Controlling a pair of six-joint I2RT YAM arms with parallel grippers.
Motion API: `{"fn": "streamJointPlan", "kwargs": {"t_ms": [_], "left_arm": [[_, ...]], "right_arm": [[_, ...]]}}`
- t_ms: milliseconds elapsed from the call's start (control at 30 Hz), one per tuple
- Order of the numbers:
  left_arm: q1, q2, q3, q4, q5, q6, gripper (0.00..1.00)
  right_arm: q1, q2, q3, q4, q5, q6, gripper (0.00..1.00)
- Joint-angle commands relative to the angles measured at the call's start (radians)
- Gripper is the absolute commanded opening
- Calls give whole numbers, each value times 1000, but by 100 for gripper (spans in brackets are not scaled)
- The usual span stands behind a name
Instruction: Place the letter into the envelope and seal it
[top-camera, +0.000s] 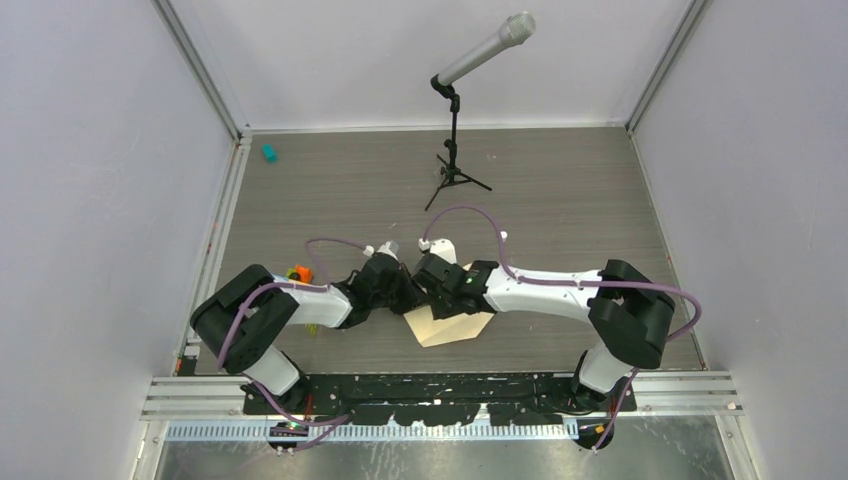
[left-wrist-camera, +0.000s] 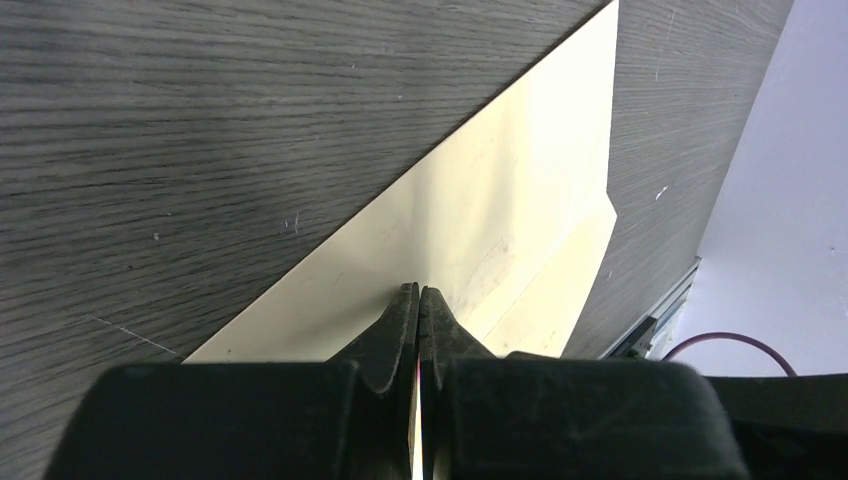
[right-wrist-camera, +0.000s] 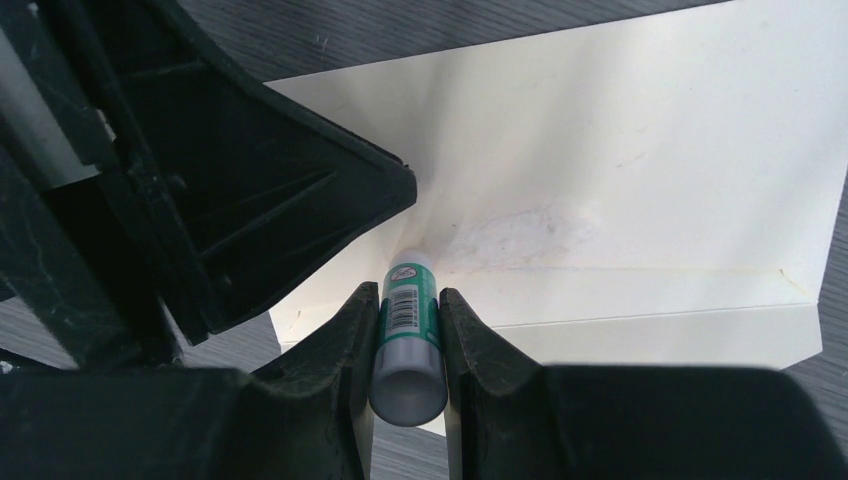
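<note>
The tan envelope (top-camera: 452, 325) lies flat near the table's front centre, its flap open. In the right wrist view the envelope (right-wrist-camera: 650, 150) shows a faint smear near the crease. My right gripper (right-wrist-camera: 410, 295) is shut on a green-and-white glue stick (right-wrist-camera: 408, 320), whose tip touches the flap. My left gripper (left-wrist-camera: 419, 290) is shut, its tips down on the envelope (left-wrist-camera: 520, 200) right beside the right one. In the top view the left gripper (top-camera: 405, 290) and the right gripper (top-camera: 432, 285) meet over the envelope's left part. No separate letter sheet shows.
A microphone on a tripod stand (top-camera: 455, 150) stands at the back centre. A small teal object (top-camera: 268, 152) lies at the back left. An orange and green object (top-camera: 300, 272) sits by the left arm. The left gripper's body (right-wrist-camera: 250, 200) crowds the right wrist view.
</note>
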Motion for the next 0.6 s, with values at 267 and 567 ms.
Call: {"fn": "streamJointPlan", "kwargs": {"t_ms": [267,567], "left_arm": [[5,47,-30,-22,-50,-3,0],[5,55,-31,-3,-42,-3,0]], "right_arm": [[47,58,8,8,-35,56,1],[61,80,30,13,-22,64,1]]}}
